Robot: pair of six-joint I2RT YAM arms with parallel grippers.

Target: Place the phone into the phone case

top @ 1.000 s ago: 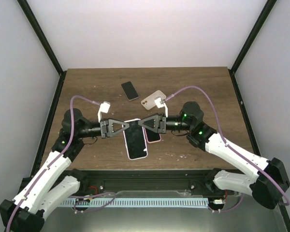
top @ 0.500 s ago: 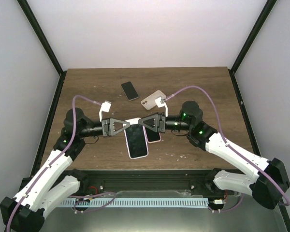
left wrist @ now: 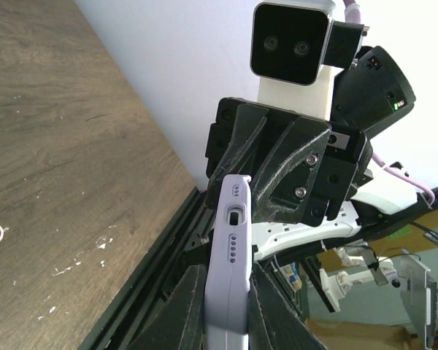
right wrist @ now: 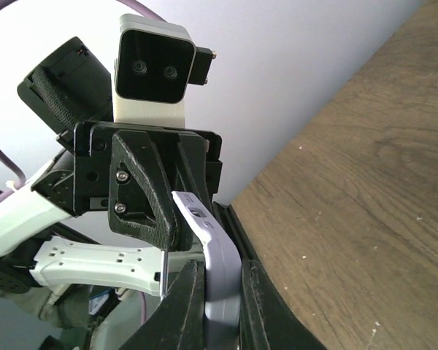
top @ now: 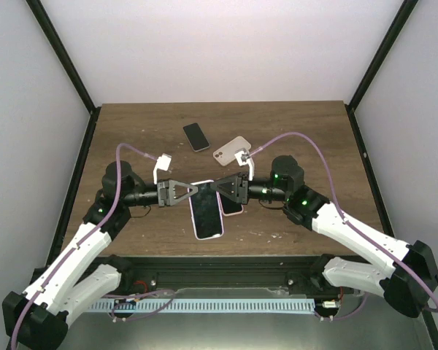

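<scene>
Phone point(top: 206, 215): screen up, held level over the table point(top: 131, 131) at centre, with the lavender phone case point(left wrist: 231, 248) rimming it. It is probably fully seated, but the near end is hard to confirm.

Left gripper point(top: 194, 191) and right gripper point(top: 220, 188) each clamp the case's thickness at opposite corners of the port end.

Handling: stiff, light slab with a fragile glass face. The case rim is soft and grippy, so pinch the edges, not the screen.

Count: two grippers and four phone-shaped items, namely the held one, second phone point(top: 234, 206) beneath, small dark phone point(top: 196, 136) and pale slab point(top: 231, 148) behind.

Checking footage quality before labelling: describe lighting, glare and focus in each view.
Top external: even light, sharp, soft shadows on the table. Left wrist: lilac case crisp, wall behind blown out. Right wrist: wall bright too, black fingers show little detail.
</scene>
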